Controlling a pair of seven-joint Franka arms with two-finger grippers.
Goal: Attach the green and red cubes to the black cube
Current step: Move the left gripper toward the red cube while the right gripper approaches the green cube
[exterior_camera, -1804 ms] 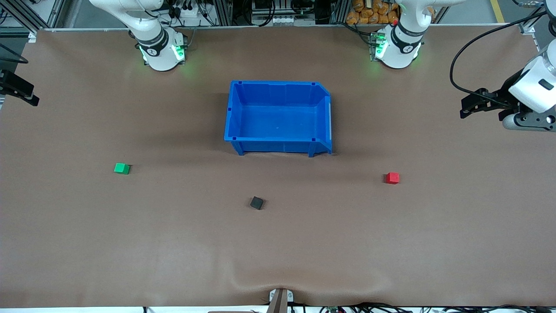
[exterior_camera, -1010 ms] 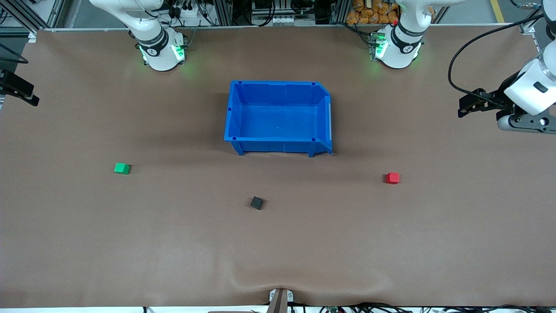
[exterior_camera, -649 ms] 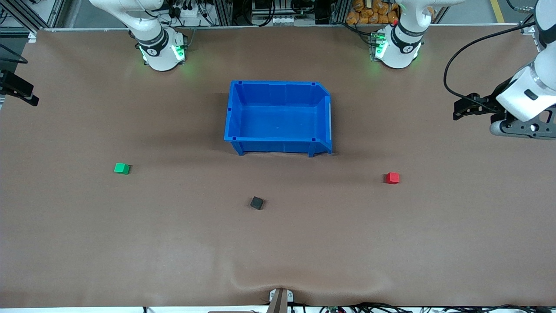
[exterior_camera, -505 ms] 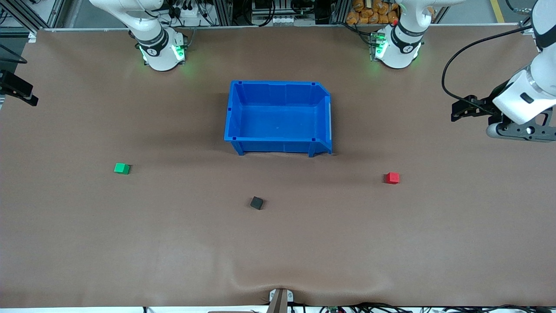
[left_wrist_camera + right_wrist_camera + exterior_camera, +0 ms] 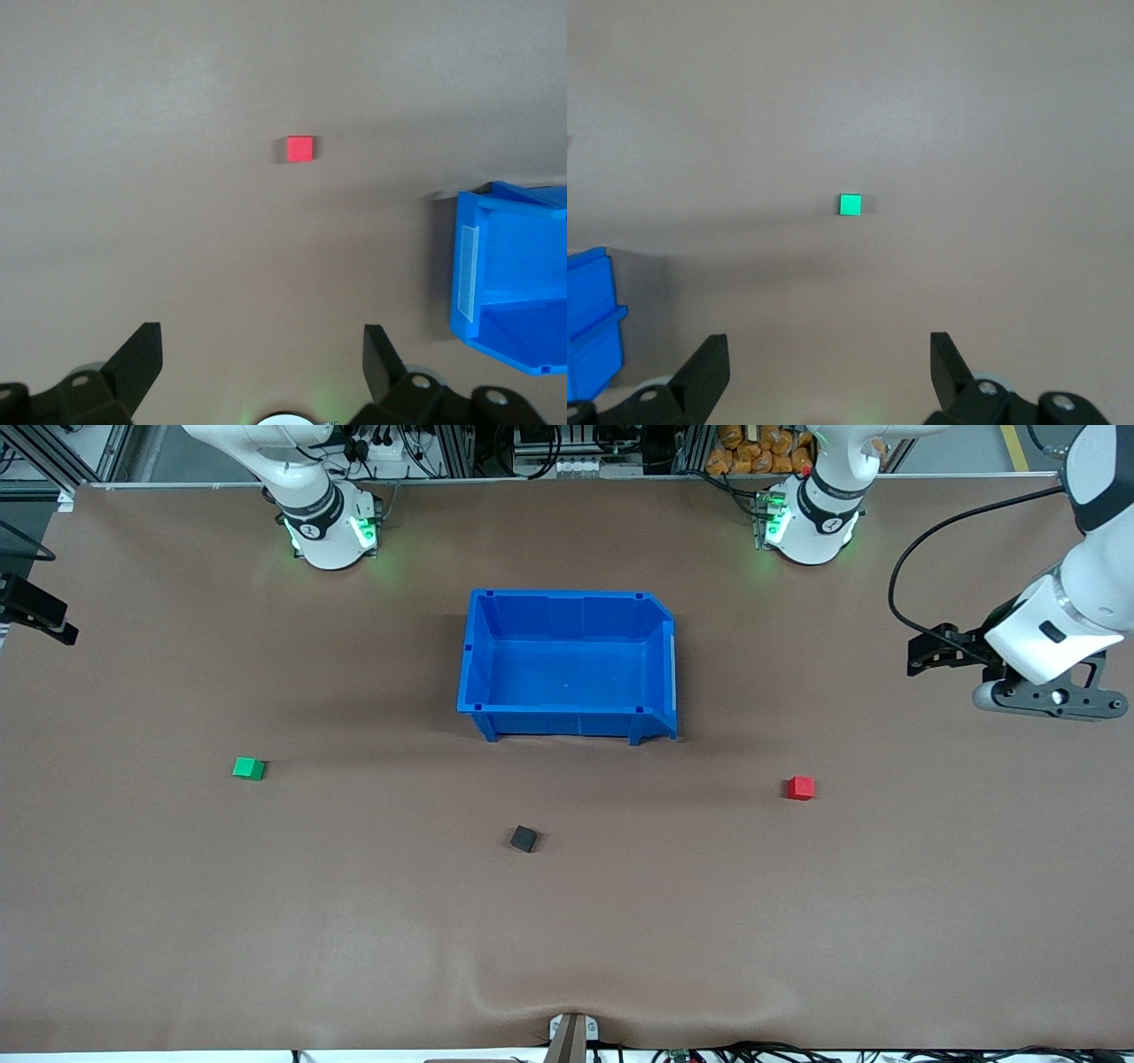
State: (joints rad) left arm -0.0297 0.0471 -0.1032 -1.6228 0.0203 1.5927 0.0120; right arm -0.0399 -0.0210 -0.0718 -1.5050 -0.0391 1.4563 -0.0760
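The green cube point(image 5: 249, 768) lies on the brown table toward the right arm's end; it also shows in the right wrist view point(image 5: 850, 204). The red cube point(image 5: 801, 787) lies toward the left arm's end and shows in the left wrist view point(image 5: 300, 149). The black cube point(image 5: 524, 838) lies between them, nearer to the front camera. My left gripper point(image 5: 921, 654) point(image 5: 261, 354) is open and empty, up over the table at the left arm's end, apart from the red cube. My right gripper point(image 5: 40, 613) point(image 5: 828, 359) is open and empty at the right arm's end, apart from the green cube.
An empty blue bin point(image 5: 567, 708) stands mid-table, farther from the front camera than the cubes; its corners show in the left wrist view point(image 5: 509, 283) and the right wrist view point(image 5: 589, 319). The brown table cover point(image 5: 567, 957) bulges slightly at its front edge.
My left gripper has moved in from the table's end toward the bin and red cube. The right gripper and the three cubes have hardly moved.
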